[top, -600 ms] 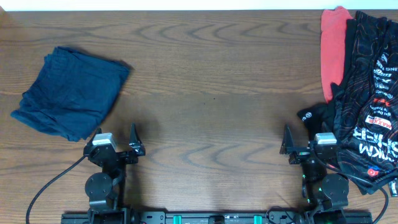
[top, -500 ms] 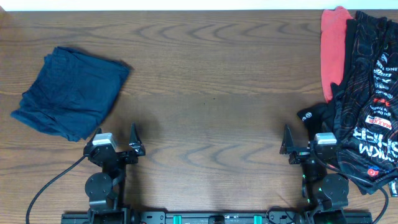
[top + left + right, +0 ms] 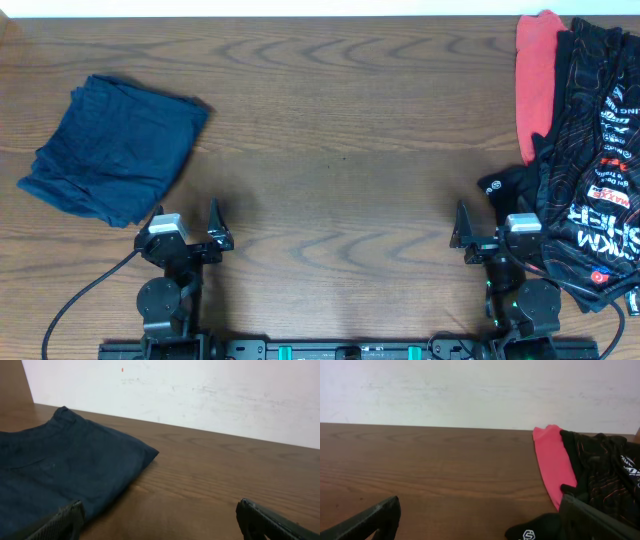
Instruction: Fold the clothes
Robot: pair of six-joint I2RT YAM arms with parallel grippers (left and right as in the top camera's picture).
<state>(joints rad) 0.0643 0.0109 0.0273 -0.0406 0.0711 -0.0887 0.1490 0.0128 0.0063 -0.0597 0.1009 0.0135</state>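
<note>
Clothes (image 3: pixel 575 200) split two ways overhead: navy garment (image 3: pixel 110 150) far left, black jersey (image 3: pixel 595 120) heaped against a red garment (image 3: pixel 535 80) far right. Left gripper (image 3: pixel 186 218) and right gripper (image 3: pixel 490 222) gape wide, holding nothing. Left wrist: navy cloth just ahead. Right wrist: jersey close by. I'd drag it onto bare wooden table (image 3: pixel 445 470) first, then flatten. White wall (image 3: pixel 470 390) behind.

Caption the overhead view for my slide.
With left gripper and right gripper open over the table, navy garment lies left, red garment and black jersey heaped right.

You see the navy garment (image 3: pixel 60 470) lying on the desk (image 3: pixel 225 480), L side, w/ white wall (image 3: pixel 200 390) behind; left end effector (image 3: pixel 165 521) jaws wide apart.
</note>
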